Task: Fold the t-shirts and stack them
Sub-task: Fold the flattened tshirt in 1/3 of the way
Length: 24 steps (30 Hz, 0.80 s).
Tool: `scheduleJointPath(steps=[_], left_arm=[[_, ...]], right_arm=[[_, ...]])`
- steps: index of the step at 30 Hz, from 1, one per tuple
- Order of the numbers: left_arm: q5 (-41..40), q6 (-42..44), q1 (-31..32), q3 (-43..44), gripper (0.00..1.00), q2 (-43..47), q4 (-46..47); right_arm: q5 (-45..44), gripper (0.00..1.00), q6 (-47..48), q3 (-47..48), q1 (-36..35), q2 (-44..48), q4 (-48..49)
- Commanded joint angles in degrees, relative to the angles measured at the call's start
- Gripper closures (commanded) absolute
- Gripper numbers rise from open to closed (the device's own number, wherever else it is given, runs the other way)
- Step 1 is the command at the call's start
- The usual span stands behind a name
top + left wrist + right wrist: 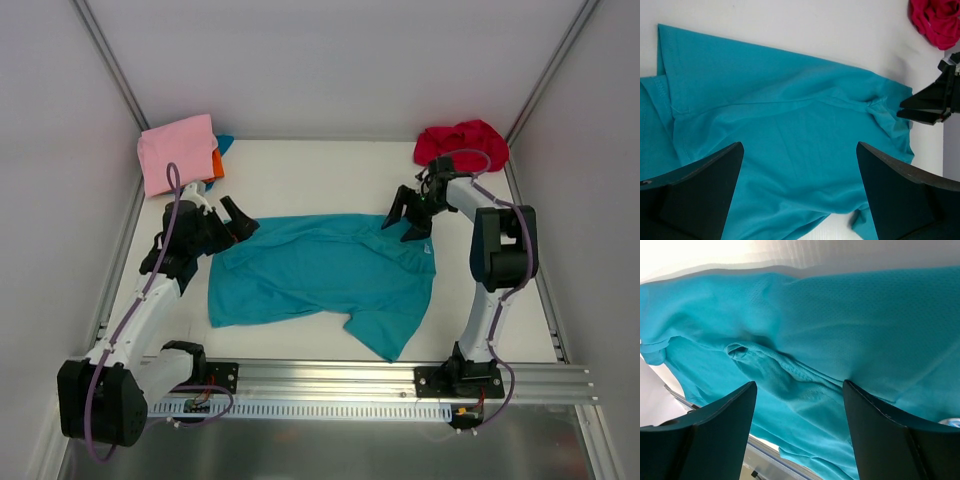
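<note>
A teal t-shirt (320, 275) lies spread flat in the middle of the white table. It fills the left wrist view (790, 130) and the right wrist view (805, 330). My left gripper (240, 222) is open and empty, at the shirt's left edge. My right gripper (407, 222) is open and empty, low over the shirt's upper right corner near the collar (785, 372). A folded pink shirt (178, 150) lies on orange and blue ones at the back left. A crumpled red shirt (462, 142) lies at the back right and shows in the left wrist view (937, 20).
White walls with metal posts enclose the table on three sides. A metal rail (330, 380) with the arm bases runs along the near edge. Bare white table (320, 180) lies between the two shirt piles behind the teal shirt.
</note>
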<state>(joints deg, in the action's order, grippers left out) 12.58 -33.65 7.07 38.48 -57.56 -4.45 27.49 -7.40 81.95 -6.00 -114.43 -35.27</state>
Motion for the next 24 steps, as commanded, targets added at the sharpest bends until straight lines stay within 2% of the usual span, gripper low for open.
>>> scheduleJointPath(steps=[1, 9, 24], left_arm=[[3.8, 1.0, 0.1, -1.3, 0.01, 2.1, -2.3], [3.6, 2.3, 0.1, -2.0, 0.01, 3.5, -4.0], [4.8, 1.7, 0.2, -2.3, 0.01, 4.2, -4.2]], right_arm=[[1.3, 0.26, -1.6, 1.5, -1.7, -0.8, 1.1], [0.8, 0.26, -2.4, -0.3, -6.0, 0.8, 1.0], [-1.0, 0.26, -3.0, -10.7, -9.4, 14.8, -1.0]])
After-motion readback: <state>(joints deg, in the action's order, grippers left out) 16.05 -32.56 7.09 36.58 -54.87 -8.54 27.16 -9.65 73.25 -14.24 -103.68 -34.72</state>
